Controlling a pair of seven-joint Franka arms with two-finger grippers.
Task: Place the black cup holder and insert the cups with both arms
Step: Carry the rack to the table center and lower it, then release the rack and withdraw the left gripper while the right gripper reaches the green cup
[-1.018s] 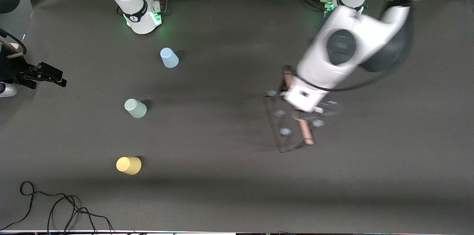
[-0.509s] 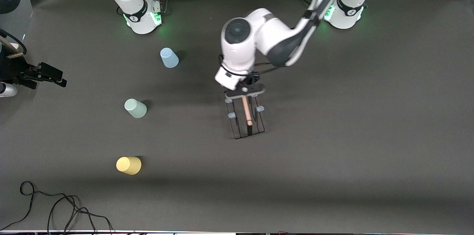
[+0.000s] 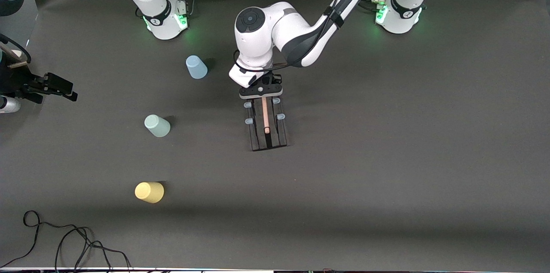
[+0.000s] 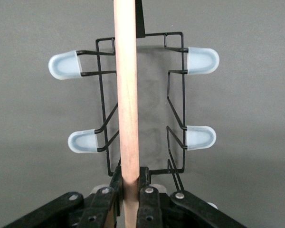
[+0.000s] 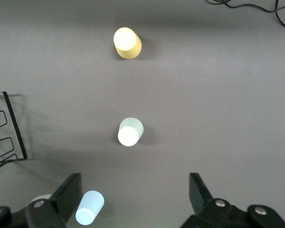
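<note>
Mid-worktop, the left pincer [image 3: 261, 90] grips the black cup holder [image 3: 267, 129] by its rod; three cups [image 3: 157, 125] stand uninserted under the open, empty right pincer [image 5: 133, 199]

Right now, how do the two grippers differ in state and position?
The left gripper is shut on the light wooden rod handle of the black wire cup holder, mid-table. The right gripper is open and holds nothing, over the table beside the light blue plastic cup. Both are black and two-fingered.
</note>
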